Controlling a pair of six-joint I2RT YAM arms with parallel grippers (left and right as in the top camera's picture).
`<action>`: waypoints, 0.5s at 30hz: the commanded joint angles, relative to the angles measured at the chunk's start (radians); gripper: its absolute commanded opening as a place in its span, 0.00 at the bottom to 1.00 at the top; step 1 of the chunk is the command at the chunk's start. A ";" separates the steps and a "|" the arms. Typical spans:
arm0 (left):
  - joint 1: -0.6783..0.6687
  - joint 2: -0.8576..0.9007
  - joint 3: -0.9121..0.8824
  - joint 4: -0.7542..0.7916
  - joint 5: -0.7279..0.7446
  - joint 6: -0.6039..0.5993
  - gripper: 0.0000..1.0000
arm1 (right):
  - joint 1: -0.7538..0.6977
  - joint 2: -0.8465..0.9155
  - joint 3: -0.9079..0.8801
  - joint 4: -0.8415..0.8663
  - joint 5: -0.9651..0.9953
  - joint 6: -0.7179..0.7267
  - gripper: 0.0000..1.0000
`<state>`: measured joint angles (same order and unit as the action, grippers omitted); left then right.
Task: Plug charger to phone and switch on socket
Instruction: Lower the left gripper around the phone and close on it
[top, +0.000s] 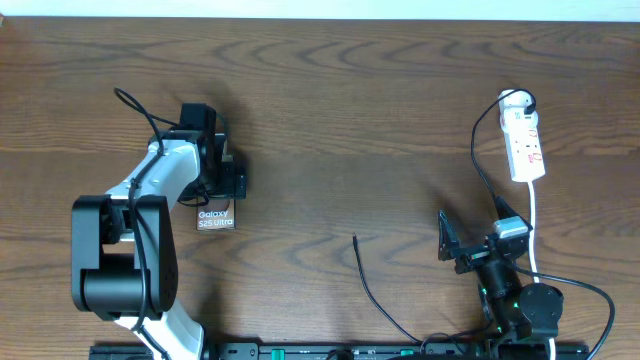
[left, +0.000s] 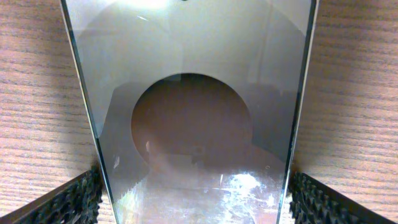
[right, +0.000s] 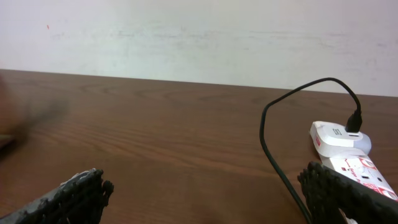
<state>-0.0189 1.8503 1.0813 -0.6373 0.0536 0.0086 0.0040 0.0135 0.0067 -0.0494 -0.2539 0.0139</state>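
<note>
The phone lies flat on the wooden table at the left, its "Galaxy" end showing below my left gripper. In the left wrist view the phone fills the frame and the left gripper has a finger pressed against each long edge. The socket lies at the far right; it also shows in the right wrist view. The charger cable runs from the socket's top end, and its free tip lies at centre front. My right gripper is open and empty, short of the socket.
A white adapter sits in the socket's far end with the black cable looping from it. The socket's white cord trails toward the front right. A pale wall stands behind the table.
</note>
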 joint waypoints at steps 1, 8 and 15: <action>0.001 0.040 -0.044 -0.025 -0.006 0.013 0.93 | -0.006 -0.007 -0.001 -0.006 0.005 -0.011 0.99; 0.001 0.040 -0.044 -0.020 -0.006 0.013 0.93 | -0.006 -0.007 -0.001 -0.006 0.005 -0.011 0.99; 0.001 0.040 -0.044 -0.011 -0.006 0.013 0.88 | -0.006 -0.007 -0.001 -0.006 0.005 -0.011 0.99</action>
<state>-0.0189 1.8503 1.0813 -0.6411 0.0536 0.0086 0.0040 0.0135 0.0067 -0.0494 -0.2539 0.0143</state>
